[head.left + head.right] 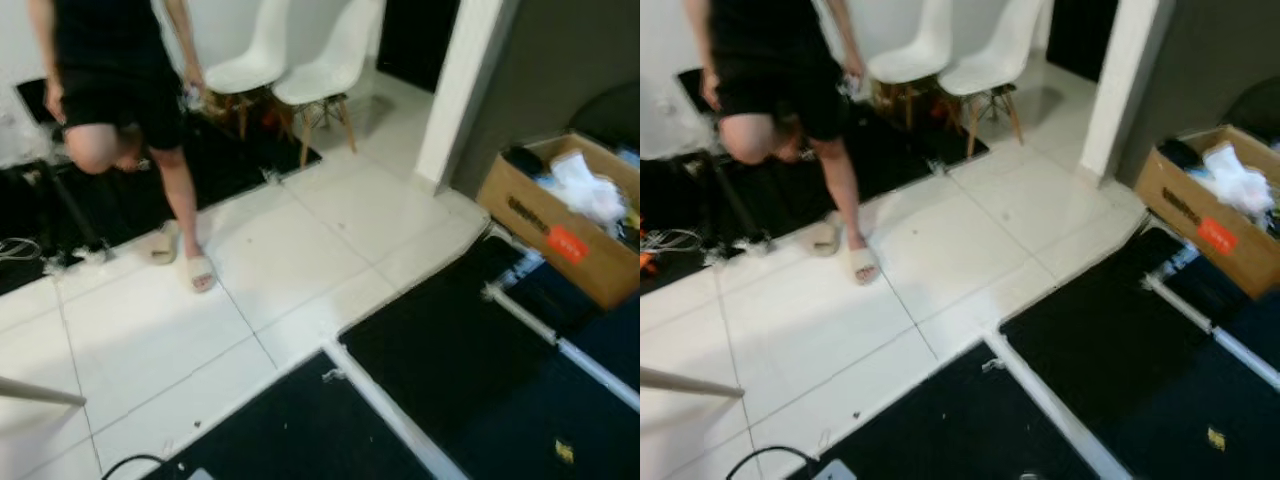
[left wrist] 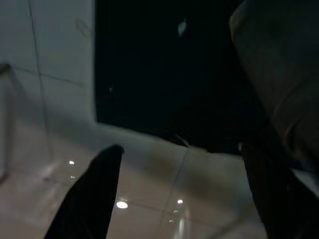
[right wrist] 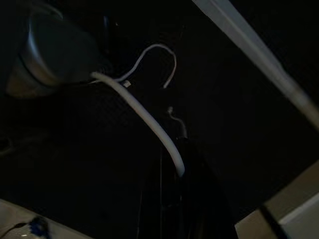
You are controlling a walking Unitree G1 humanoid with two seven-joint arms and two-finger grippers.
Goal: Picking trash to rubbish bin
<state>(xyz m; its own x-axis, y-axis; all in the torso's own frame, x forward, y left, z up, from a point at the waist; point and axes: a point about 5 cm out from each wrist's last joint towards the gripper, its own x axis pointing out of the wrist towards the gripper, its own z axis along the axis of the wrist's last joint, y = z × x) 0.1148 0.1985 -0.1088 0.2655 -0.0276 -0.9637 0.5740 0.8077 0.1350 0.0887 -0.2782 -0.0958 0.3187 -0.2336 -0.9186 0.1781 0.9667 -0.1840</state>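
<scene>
yellow scrap of litter (image 1: 565, 452) on dark mat, well ahead of the left gripper (image 2: 179, 199), fingers spread wide; looks light, pinch its edges

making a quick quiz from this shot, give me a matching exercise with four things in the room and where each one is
Things:
1. cardboard box
2. white chairs
3. person
4. yellow scrap

Places:
A. far side, against the wall
B. on the dark mat, near right
C. far left, one foot on the white tiles
D. right edge, holding white crumpled stuff

Pairs: 1-D, 2-A, 3-C, 4-B
</scene>
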